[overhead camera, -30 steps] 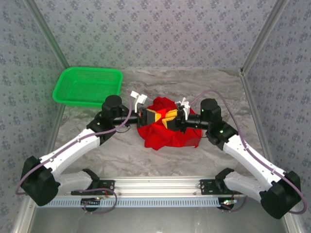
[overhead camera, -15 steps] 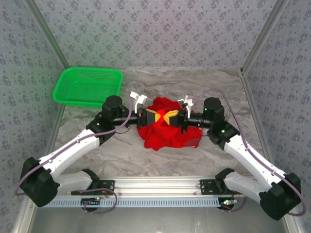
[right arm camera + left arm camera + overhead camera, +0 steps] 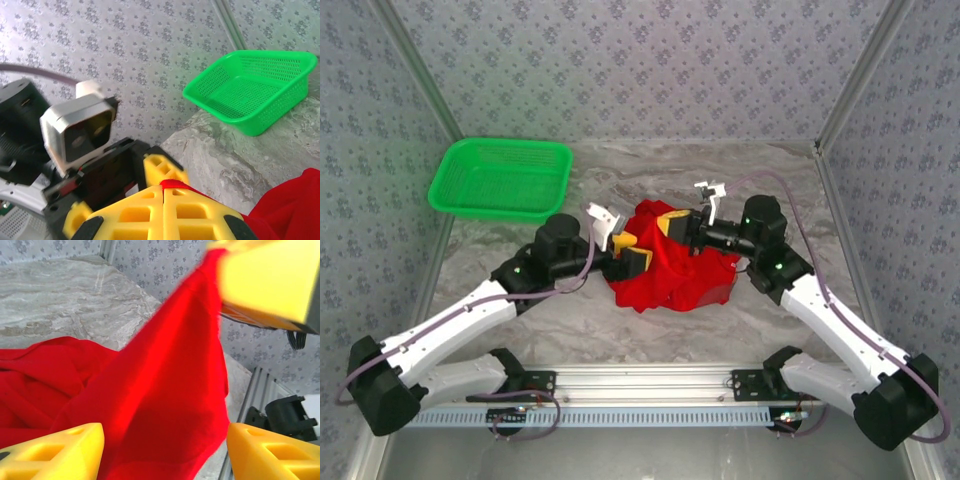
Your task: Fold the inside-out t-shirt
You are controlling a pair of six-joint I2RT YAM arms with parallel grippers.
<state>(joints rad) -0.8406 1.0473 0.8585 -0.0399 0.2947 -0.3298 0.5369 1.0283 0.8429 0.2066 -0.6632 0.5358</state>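
Two arms rise from the near edge of the one marble-patterned table (image 3: 570, 325), and there are two grippers, one t-shirt and one green basket (image 3: 500, 178). Nearest is the left gripper (image 3: 632, 252), at the shirt's near-left edge; its yellow fingers (image 3: 55, 452) stand well apart with nothing clamped, red cloth hanging loosely between them. The inside-out t-shirt (image 3: 675, 278) lies just beyond, at the middle of the table, as a crumpled bright red heap showing plain red in every fold; no tag or print can be made out. One fold is drawn up in a taut sheet to the right gripper (image 3: 672, 222), whose fingers are pressed together on it above the heap's far side. The basket sits well apart at the far left. A second ago both grippers met over the middle of the heap, the left one closed; since then the left has opened, the right has clamped and lifted its fold toward the far side, and the basket has stayed put.
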